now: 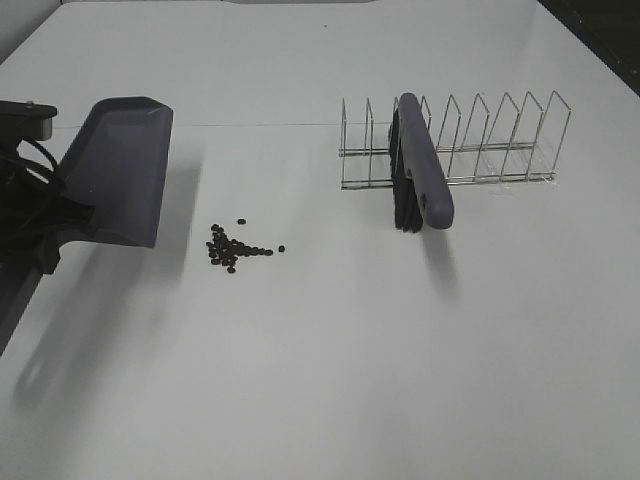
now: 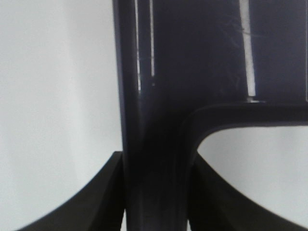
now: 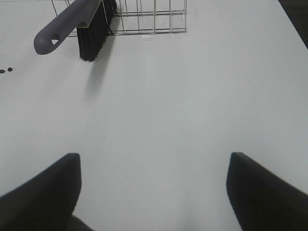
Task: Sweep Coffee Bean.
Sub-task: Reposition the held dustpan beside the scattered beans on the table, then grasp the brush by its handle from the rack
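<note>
The coffee beans (image 1: 235,250) lie in a small dark cluster on the white table, left of centre; two of them show at the edge of the right wrist view (image 3: 6,70). A grey-purple dustpan (image 1: 120,170) hangs tilted above the table just left of the beans. My left gripper (image 1: 58,222) is shut on its handle. In the left wrist view the black fingers (image 2: 98,197) clamp the dustpan's handle (image 2: 156,159). A brush (image 1: 420,175) with a grey-purple handle and black bristles leans in a wire rack (image 1: 500,140). My right gripper (image 3: 154,192) is open over bare table, short of the brush (image 3: 72,24).
The wire rack (image 3: 154,19) stands at the back right with several empty slots. The white table (image 1: 330,380) stretches wide in front of the beans and the rack. A dark edge borders the table at the far right.
</note>
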Available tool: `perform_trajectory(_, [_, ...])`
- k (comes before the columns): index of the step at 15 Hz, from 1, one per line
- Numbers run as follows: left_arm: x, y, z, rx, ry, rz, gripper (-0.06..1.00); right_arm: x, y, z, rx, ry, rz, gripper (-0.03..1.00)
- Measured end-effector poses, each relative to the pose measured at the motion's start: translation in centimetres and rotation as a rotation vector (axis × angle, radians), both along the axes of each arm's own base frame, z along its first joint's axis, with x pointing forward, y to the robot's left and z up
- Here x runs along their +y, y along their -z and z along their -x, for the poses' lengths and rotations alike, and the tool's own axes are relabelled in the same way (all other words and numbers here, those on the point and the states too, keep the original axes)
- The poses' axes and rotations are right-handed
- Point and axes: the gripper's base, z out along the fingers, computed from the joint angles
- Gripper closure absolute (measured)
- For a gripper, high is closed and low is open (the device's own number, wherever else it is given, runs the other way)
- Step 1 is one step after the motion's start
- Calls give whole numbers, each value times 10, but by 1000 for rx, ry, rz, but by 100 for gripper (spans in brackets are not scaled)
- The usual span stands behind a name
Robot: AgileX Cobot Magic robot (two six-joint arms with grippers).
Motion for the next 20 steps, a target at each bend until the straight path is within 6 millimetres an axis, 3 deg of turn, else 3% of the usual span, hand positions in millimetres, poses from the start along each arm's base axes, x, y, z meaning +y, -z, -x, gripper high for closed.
perform_trajectory(4, [3, 18, 14, 19, 12, -7, 61, 1, -29, -24, 114, 17, -20, 20])
perform_trajectory(9, [4, 19, 14, 21, 13, -9, 61, 2, -59, -63, 222, 20, -23, 20])
perform_trajectory(13, [4, 19, 16, 44, 10, -16, 61, 9, -69, -110, 378, 0, -76, 20])
perform_trajectory(14, [5, 19, 17, 53, 21, -20, 61, 13, -68, -134, 484, -13, -120, 20])
perform_trajectory(16, [5, 19, 17, 54, 39, -22, 61, 18, -67, -159, 579, -23, -156, 20])
perform_trajectory(20, [5, 20, 18, 64, 49, -23, 61, 21, -68, -206, 649, -24, -176, 20])
